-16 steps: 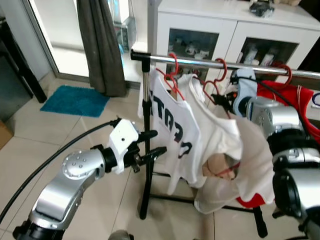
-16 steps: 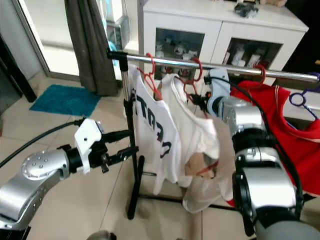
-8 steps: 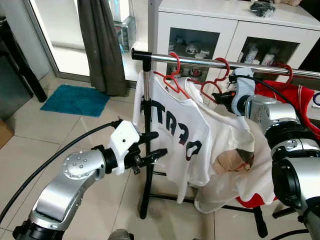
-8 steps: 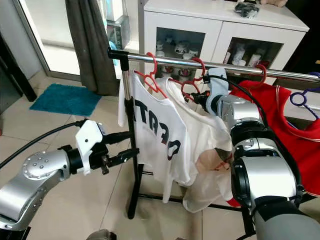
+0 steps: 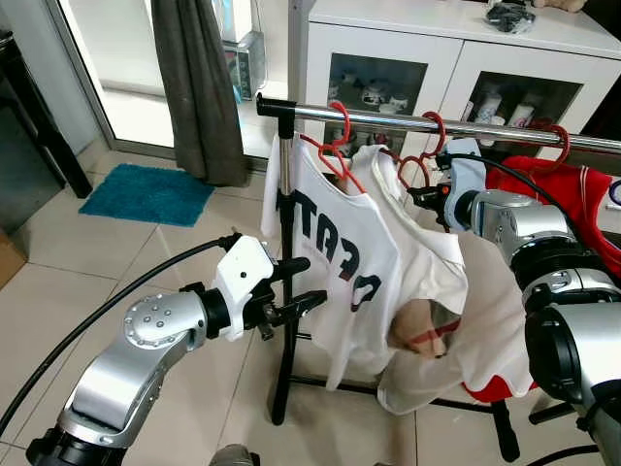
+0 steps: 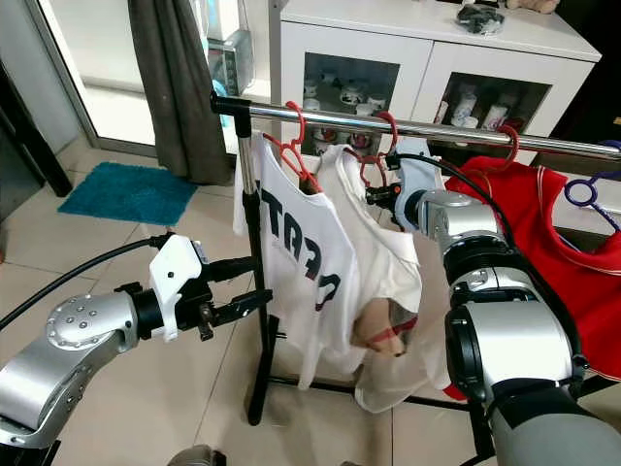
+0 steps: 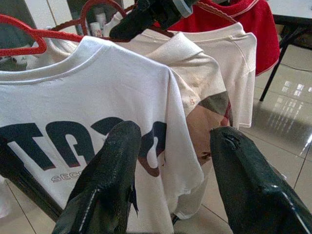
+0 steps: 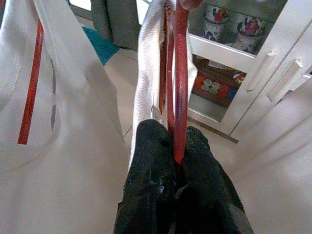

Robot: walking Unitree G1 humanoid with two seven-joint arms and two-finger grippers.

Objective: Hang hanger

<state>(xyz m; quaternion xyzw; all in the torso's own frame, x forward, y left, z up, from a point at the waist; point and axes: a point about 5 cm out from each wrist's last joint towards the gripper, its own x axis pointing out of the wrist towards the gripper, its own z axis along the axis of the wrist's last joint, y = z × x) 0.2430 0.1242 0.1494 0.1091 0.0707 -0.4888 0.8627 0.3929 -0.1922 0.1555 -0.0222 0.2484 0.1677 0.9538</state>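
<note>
With its two black fingers pinched tight on the red plastic hanger [image 8: 180, 73] carrying a white shirt [image 5: 427, 282], the right gripper [image 8: 173, 170] seats its hook on the chrome rail [image 5: 388, 118], release seemingly next, while the left gripper [image 5: 296, 284] waits open and empty nearer left.

A white cabinet [image 5: 456, 49] with glass doors stands behind, small items on its shelves; a grey curtain [image 5: 194, 87] hangs beside it — a blue mat [image 5: 146, 194] lies on the tiled floor [image 5: 58, 282] below; a dark object [image 5: 507, 14] tops the cabinet.
</note>
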